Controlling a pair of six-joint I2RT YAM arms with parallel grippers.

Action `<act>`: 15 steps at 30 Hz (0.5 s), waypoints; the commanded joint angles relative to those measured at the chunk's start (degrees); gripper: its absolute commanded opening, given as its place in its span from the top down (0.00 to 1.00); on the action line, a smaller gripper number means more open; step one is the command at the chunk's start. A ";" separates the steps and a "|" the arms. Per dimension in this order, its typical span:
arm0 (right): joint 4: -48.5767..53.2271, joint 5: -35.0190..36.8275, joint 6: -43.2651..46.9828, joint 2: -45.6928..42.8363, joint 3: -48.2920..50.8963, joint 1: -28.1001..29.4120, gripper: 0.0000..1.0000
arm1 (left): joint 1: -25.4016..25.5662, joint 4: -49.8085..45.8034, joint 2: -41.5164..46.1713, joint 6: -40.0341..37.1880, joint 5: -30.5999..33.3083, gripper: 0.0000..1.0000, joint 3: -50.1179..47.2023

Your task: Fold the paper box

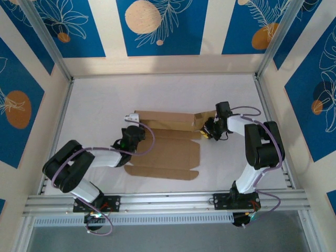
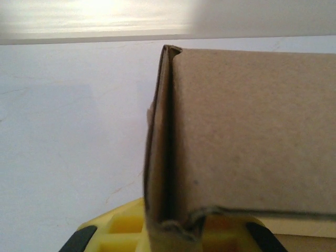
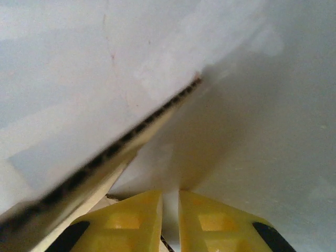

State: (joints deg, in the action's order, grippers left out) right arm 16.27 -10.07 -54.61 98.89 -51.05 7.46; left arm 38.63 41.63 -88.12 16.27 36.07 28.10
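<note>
The paper box (image 1: 168,152) is a brown cardboard sheet lying mid-table, its far panel folded up along the back. My left gripper (image 1: 132,132) is at the box's left end. In the left wrist view the left gripper (image 2: 173,231) is shut on a doubled, upright flap of the paper box (image 2: 252,131), whose folded edge rises between the yellow fingers (image 2: 115,231). My right gripper (image 1: 208,129) is at the raised right end. The right wrist view has the right gripper (image 3: 170,210) slightly open, with a corrugated edge of the paper box (image 3: 105,152) slanting past its left finger.
The white table (image 1: 94,105) is fenced by aluminium rails and blue patterned walls (image 1: 163,26). Bare table lies behind the box and on both sides. The arm bases sit on the front rail (image 1: 168,202).
</note>
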 commanded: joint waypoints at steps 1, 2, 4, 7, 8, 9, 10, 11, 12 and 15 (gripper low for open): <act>-4.57 -11.45 -4.09 -1.91 3.19 0.36 0.82 | 1.49 -5.10 -0.39 2.52 1.59 1.00 0.91; -5.47 -12.48 -4.68 -2.37 3.85 0.35 0.82 | 1.58 -5.26 -0.40 2.74 2.13 1.00 0.91; -8.44 -15.51 -6.05 -2.98 5.19 0.27 0.81 | 1.66 -5.67 -0.48 3.19 2.90 1.00 0.99; -12.75 -19.14 -8.41 -2.99 6.64 0.35 0.81 | 1.81 -6.23 -0.41 3.85 3.60 1.00 1.12; -14.29 -20.13 -9.08 -2.95 7.16 0.29 0.81 | 1.90 -6.35 -0.35 3.98 3.87 1.00 1.17; -16.30 -21.28 -10.00 -3.03 7.86 0.10 0.81 | 2.05 -6.51 -0.20 4.03 4.38 1.00 1.17; -18.30 -22.09 -10.95 -3.20 8.61 -0.10 0.80 | 2.10 -6.81 0.12 4.33 5.12 1.00 1.05; -20.11 -22.63 -11.88 -3.26 9.32 -0.31 0.80 | 2.11 -7.03 0.48 4.67 5.76 1.00 1.00; -21.95 -23.42 -12.86 -3.18 10.00 -0.56 0.80 | 2.06 -7.21 0.87 5.07 6.31 1.00 0.78; -25.62 -25.16 -15.44 -1.98 10.90 -0.25 0.80 | 2.07 -7.82 1.41 6.78 6.86 1.00 0.61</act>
State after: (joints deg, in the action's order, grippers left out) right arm -3.55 -29.28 -65.82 96.33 -41.41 6.90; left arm 39.90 37.87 -87.46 20.03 42.17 28.69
